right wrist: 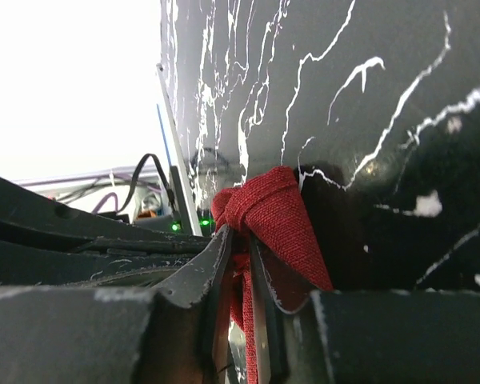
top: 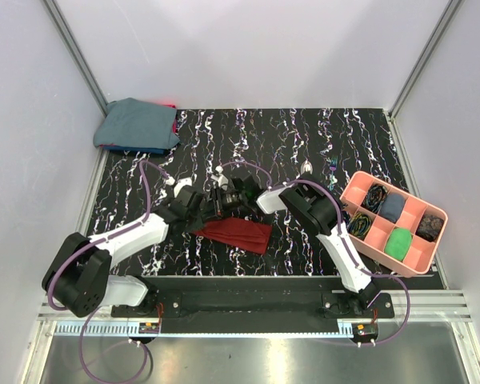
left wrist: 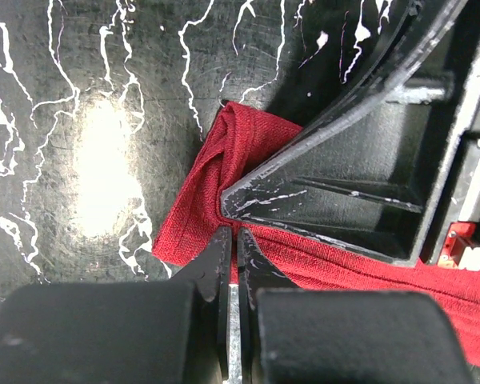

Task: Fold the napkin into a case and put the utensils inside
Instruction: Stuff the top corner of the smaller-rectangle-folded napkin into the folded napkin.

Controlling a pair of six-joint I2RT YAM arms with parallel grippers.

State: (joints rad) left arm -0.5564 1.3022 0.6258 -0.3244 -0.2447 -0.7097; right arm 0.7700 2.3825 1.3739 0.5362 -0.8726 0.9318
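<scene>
Grip on the napkin [top: 240, 235] is taken at one end only. The dark red cloth is laid as a narrow, part-folded band near the middle of the table [top: 144, 184], its long axis running left to right. Both grippers are gathered at its left end, and the rest is trailed free toward the right. The left gripper [left wrist: 233, 242] is seen fully closed, its tips pinched on the near edge of the cloth just beside the bunched corner. The right gripper [right wrist: 240, 260] is closed to a narrow gap on that corner, where a wad of cloth is squeezed between its tips, and one of its fingers [left wrist: 328, 184] is set almost against the left gripper's tips. The left arm [top: 132, 234] is stretched low and forward, angled toward the centre. The right arm [top: 340, 256] is raised at the elbow and folded back across the middle, so its gripper is pointed leftward and down. Since the free length lies to the right of both grippers, the next fold is judged to be carried along that axis, with neither arm clearly nearer. No case is formed yet. Two small pieces, seemingly the utensils [top: 307, 166], are seen well apart from the cloth, beyond the right arm near the pink tray [top: 420, 254].
</scene>
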